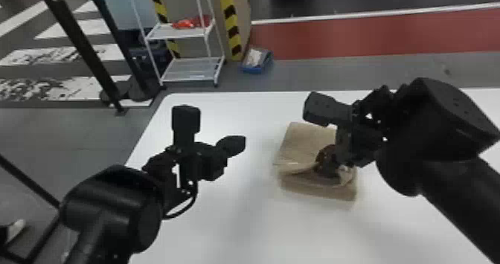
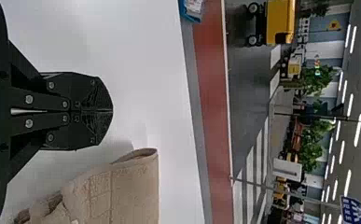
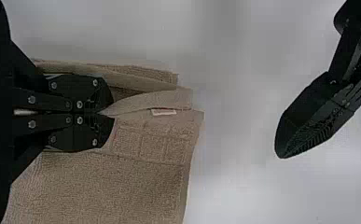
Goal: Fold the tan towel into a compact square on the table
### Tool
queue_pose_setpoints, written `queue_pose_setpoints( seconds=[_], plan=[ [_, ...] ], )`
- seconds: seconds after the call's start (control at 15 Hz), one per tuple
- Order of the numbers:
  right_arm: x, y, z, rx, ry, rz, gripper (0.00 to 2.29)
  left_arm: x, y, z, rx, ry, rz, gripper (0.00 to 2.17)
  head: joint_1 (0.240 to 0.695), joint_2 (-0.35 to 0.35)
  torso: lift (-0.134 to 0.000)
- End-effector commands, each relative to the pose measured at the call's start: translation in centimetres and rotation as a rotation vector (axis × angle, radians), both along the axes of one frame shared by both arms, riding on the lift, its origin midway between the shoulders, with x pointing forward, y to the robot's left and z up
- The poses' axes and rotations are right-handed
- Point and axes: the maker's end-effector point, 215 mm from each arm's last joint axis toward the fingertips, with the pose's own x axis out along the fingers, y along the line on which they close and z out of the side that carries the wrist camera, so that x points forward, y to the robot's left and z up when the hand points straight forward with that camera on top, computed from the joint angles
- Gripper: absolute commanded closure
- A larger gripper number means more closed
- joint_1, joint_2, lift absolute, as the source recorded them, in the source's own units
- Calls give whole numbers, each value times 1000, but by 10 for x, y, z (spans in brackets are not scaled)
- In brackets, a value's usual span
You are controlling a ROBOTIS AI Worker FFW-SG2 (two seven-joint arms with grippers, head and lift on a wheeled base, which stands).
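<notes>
Pinch: a raised fold of the tan towel (image 1: 308, 139) is clenched between the fingertips of the right gripper (image 3: 104, 113), probably so that the top layer can be guided while the cloth below is left lying.
Layers: flat cloth is seen on the far and near sides of the pinch; a lifted band and a small white label (image 3: 163, 112) are exposed beside the fingertips.
Towel's place: the bundle is laid on the white table (image 1: 238, 215), below the right arm, well apart from the left gripper (image 2: 109, 111).
Spare claw: the left gripper's fingers are closed together on nothing and held above the table, perhaps so that the fold is not disturbed.
Progress: a compact shape appears to be nearly reached, but a square is spoiled by the raised layer.
Next need: the layer should be laid flat, edges matched, before the grip is loosened.
Risk: the lower layers could be dragged askew if the pinched fold is pulled too hard.
Beyond: a wire rack (image 1: 191, 75) is stood on the floor past the table.
</notes>
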Motion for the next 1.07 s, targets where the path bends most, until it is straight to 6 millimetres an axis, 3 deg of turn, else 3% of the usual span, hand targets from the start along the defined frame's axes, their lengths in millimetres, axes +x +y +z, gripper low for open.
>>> queue_pose_setpoints(
  seconds=[0.0, 0.33, 0.47, 0.73, 0.87, 1.0],
  plan=[
    [6, -14, 9, 18, -15, -19, 1423, -10, -1, -8, 14, 28, -4, 1949, 695, 205, -123],
    [13, -29, 40, 117, -34, -50, 1423, -22, 4, -18, 27, 66, 4, 1949, 695, 184, -123],
    [11, -31, 43, 134, -35, -49, 1423, -23, 5, -19, 30, 72, 6, 1949, 695, 181, -123],
    [-3, -45, 12, 80, -13, -53, 1406, -23, 4, -16, 32, 67, 4, 1949, 695, 174, -123],
    [-11, -46, -14, 33, 11, -42, 1379, -23, 2, -16, 31, 66, 3, 1949, 695, 169, -123],
    [-17, -43, -22, 43, 15, -31, 1004, -22, 1, -13, 28, 61, 4, 1949, 695, 164, -123]
  ],
)
